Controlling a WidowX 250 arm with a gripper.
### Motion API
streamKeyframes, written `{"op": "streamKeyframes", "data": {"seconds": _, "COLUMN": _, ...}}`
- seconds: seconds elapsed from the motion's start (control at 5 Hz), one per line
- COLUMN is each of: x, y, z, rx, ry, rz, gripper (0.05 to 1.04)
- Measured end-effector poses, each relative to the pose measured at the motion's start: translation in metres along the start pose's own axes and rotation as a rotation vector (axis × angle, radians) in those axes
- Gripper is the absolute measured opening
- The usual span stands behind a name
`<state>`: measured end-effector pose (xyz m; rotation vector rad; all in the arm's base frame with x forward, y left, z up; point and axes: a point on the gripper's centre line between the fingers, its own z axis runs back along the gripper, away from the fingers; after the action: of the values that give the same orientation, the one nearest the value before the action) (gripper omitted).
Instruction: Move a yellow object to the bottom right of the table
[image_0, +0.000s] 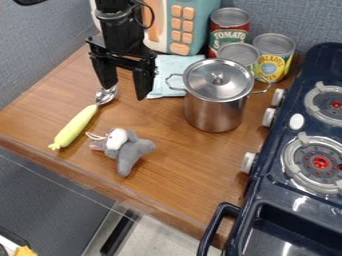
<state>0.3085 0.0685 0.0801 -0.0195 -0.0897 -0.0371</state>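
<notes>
The gripper (125, 92) hangs over the upper left of the table (167, 175), its two fingers spread apart with nothing between them. Below and left of it lies a spoon with a yellow handle (75, 126), slanting from lower left to upper right. The spoon's metal bowl (105, 95) is at the upper end, just under the tip of the left finger in the view.
A grey plush toy (130, 152) lies right of the yellow handle. Farther right stands a lidded steel pot (215, 107), with a light blue cloth (169, 72), cans (273, 54) and a toy microwave (190, 25) behind. A dark blue stove (265, 172) borders the right side.
</notes>
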Motion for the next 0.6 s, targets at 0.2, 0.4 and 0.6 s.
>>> {"op": "streamKeyframes", "data": {"seconds": 0.2, "x": -0.0025, "y": -0.0003, "z": -0.0087, "rx": -0.008, "ry": 0.028, "rz": 0.000, "gripper": 0.999}}
{"op": "streamKeyframes", "data": {"seconds": 0.4, "x": -0.0027, "y": -0.0004, "z": -0.0087, "rx": -0.009, "ry": 0.029, "rz": -0.010, "gripper": 0.999}}
{"op": "streamKeyframes", "data": {"seconds": 0.6, "x": -0.0037, "y": -0.0007, "z": -0.0087, "rx": -0.010, "ry": 0.035, "rz": -0.014, "gripper": 0.999}}
